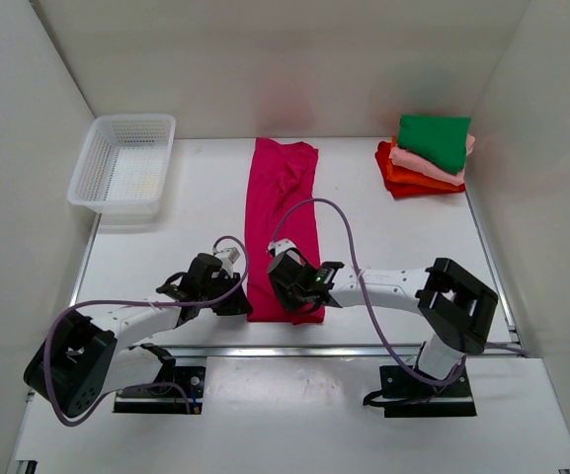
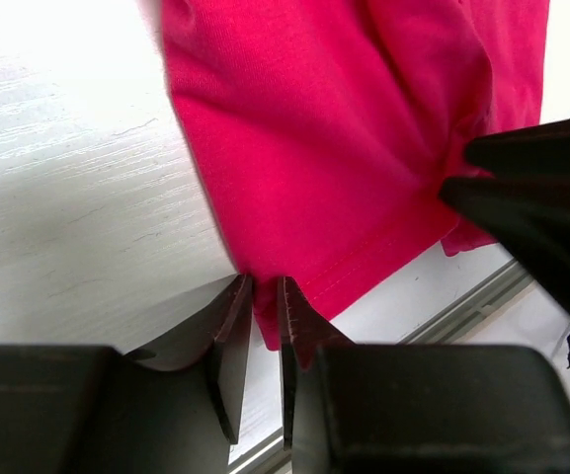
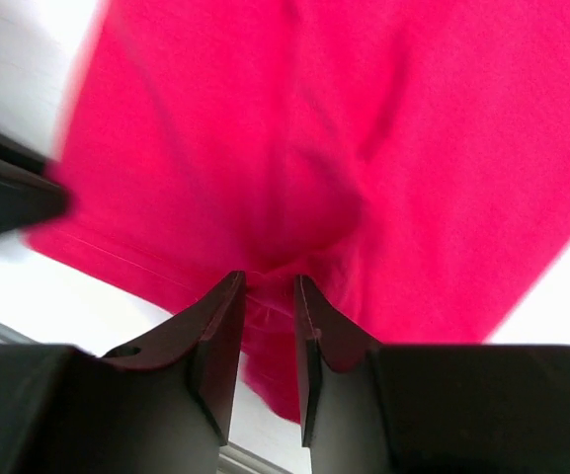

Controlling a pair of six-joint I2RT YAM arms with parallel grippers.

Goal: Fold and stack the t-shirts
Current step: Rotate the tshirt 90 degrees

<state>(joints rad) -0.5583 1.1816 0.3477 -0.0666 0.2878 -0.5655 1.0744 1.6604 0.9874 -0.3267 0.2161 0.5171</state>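
pinching the magenta t-shirt (image 1: 283, 217) hem, i hold its corner in the left end effector (image 2: 264, 286), the right end effector (image 3: 269, 281) closing just rightward.

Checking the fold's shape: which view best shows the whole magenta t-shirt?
The top external view: the magenta t-shirt shows there nearly whole, a long narrow strip. The left wrist view shows only its near hem corner at the left end effector; the right wrist view only bunched cloth at the right end effector.
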